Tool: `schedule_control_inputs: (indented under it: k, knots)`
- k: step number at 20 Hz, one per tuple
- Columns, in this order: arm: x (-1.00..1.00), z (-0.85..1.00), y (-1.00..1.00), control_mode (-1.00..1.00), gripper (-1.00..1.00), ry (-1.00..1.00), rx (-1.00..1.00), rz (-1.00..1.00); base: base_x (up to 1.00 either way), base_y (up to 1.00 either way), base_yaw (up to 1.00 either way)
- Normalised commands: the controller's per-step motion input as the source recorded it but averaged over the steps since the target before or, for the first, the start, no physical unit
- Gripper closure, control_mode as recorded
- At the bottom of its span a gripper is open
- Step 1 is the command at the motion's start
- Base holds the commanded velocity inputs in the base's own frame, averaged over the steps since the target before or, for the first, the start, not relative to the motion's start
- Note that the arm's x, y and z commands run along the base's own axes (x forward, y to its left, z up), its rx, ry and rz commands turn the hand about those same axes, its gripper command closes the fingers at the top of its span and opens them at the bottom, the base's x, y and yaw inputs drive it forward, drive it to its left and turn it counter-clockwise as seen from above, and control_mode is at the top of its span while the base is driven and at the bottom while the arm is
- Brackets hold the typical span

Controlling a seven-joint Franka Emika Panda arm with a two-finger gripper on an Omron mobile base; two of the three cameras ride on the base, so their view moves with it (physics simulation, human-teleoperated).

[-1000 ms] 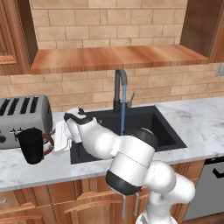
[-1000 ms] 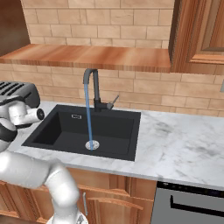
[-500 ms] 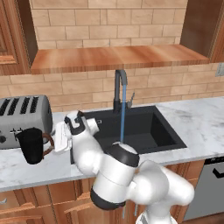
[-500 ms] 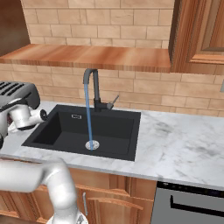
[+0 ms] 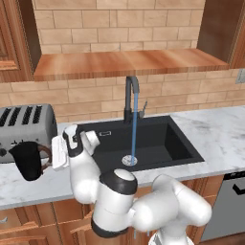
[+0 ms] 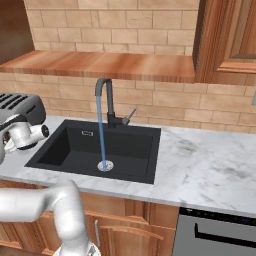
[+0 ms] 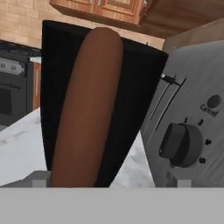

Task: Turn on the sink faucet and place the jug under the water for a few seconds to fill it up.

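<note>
Writing: toaster (image 7: 192, 109) dial ringed with numerals 1, 3, 4, 5 readable, 2 hidden; small word above by a round button, reads 'Cancel'. No label seen on jug (image 5: 27, 160).

Jug upright on counter (image 5: 220, 134), at front of toaster, near front edge; brown handle (image 7: 85, 109) turned toward arm, close up and centred in hand view, black body behind it.

Pincer (image 5: 58, 153) at handle side of jug, just beside handle, jaws spread wide, nothing held; contact with handle not clear.

Faucet (image 5: 130, 98) at back rim of sink (image 5: 167, 143), side lever tilted out to right. Water (image 5: 134, 129) running, thin blue stream straight down onto silver drain (image 5: 129, 160). Basin otherwise bare.

Edges: narrow marble strip between jug and left rim of sink, white forearm lying over it. Broad bare marble right of sink. Wooden shelf (image 5: 129, 62) overhanging above faucet, open gap between the two.
</note>
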Motion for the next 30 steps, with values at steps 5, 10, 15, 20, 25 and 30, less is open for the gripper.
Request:
schedule_control_inputs:
  k: [5,10,15,20,25,30]
  knots:
    - [0.0,-0.17,0.31,-1.0,1.0,0.0,0.0,0.04,0.0,0.0,0.0]
    - [-0.01,-0.18,0.27,-1.0,1.0,0.0,0.0,0.03,0.0,0.0,0.0]
    - [-0.05,-0.03,0.16,-1.0,1.0,0.0,0.0,0.03,0.0,0.0,0.0]
    - [-0.18,0.01,0.01,-1.0,1.0,-0.02,0.01,0.01,0.0,0.0,0.0]
    - [-0.26,0.25,-0.35,-1.0,1.0,-0.05,0.07,0.0,0.0,0.0,0.0]
    - [-0.28,0.5,-0.79,-1.0,1.0,0.0,0.11,0.0,0.0,0.0,0.0]
